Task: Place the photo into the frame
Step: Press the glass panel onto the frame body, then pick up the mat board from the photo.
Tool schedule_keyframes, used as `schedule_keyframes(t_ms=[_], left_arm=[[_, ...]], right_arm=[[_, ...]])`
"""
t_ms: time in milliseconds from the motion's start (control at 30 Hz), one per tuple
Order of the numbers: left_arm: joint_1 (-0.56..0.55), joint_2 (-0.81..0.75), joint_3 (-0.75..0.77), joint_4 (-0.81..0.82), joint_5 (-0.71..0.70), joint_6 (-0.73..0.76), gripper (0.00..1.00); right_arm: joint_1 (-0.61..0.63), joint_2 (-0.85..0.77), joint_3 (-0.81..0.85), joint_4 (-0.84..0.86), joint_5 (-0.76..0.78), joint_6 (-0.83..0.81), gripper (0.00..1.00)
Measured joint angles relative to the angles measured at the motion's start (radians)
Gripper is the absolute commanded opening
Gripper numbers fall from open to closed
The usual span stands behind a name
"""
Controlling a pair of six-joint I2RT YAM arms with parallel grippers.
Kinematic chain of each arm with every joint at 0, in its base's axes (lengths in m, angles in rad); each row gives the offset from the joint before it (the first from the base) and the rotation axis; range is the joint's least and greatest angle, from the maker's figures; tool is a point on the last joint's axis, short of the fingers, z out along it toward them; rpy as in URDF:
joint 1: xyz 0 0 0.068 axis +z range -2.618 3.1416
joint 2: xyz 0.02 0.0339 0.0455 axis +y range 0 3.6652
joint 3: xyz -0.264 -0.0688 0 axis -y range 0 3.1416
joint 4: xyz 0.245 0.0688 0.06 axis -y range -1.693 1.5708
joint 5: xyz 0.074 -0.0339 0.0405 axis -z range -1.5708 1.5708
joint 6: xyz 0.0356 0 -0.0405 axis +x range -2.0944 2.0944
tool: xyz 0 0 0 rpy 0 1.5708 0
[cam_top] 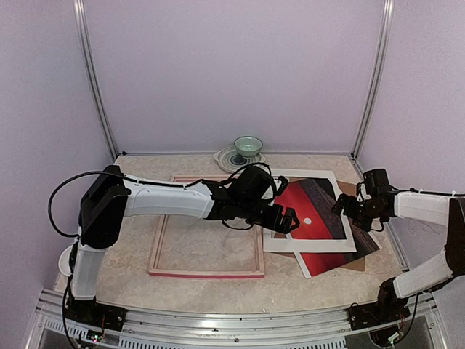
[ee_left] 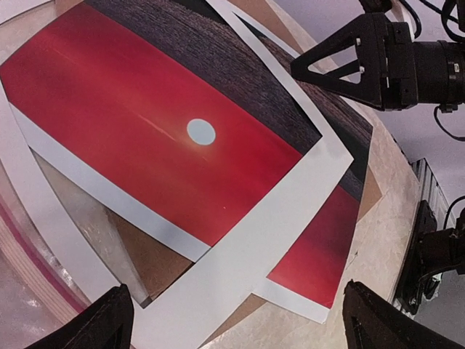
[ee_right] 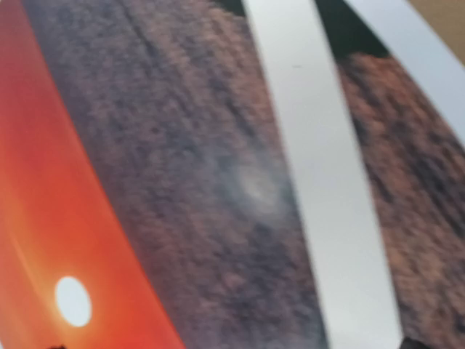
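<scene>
The photo (cam_top: 320,211), a red sunset print with a white sun dot and dark sea, lies tilted on the table's right half. It also shows in the left wrist view (ee_left: 145,123) and the right wrist view (ee_right: 182,182). The white mat (cam_top: 309,244) lies askew over it, and the brown backing (cam_top: 357,263) lies under it. The pink-red frame (cam_top: 207,274) lies flat to the left, holding nothing. My left gripper (cam_top: 285,219) hovers open and empty over the photo's left part. My right gripper (cam_top: 346,207) is low over the photo's dark sea side, jaws apart, holding nothing.
A green bowl (cam_top: 248,145) stands on a patterned plate (cam_top: 227,158) at the back middle. The mat (ee_left: 240,262) and backing (ee_left: 152,265) stick out beyond the photo's edges. Metal posts and purple walls close in the table.
</scene>
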Motion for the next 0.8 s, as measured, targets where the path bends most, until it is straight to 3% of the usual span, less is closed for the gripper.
schedule_keyframes(t_ms=[233, 500, 800], left_arm=[[0.002, 0.021, 0.028, 0.002, -0.058, -0.04, 0.99], [0.01, 0.118, 0.153, 0.011, -0.076, -0.055, 0.99], [0.01, 0.185, 0.158, 0.014, -0.062, -0.071, 0.97]], right_arm=[[-0.05, 0.015, -0.016, 0.01, -0.021, 0.008, 0.99], [-0.065, 0.154, 0.052, 0.047, -0.061, 0.008, 0.99], [-0.065, 0.233, 0.114, 0.087, -0.088, 0.011, 0.99]])
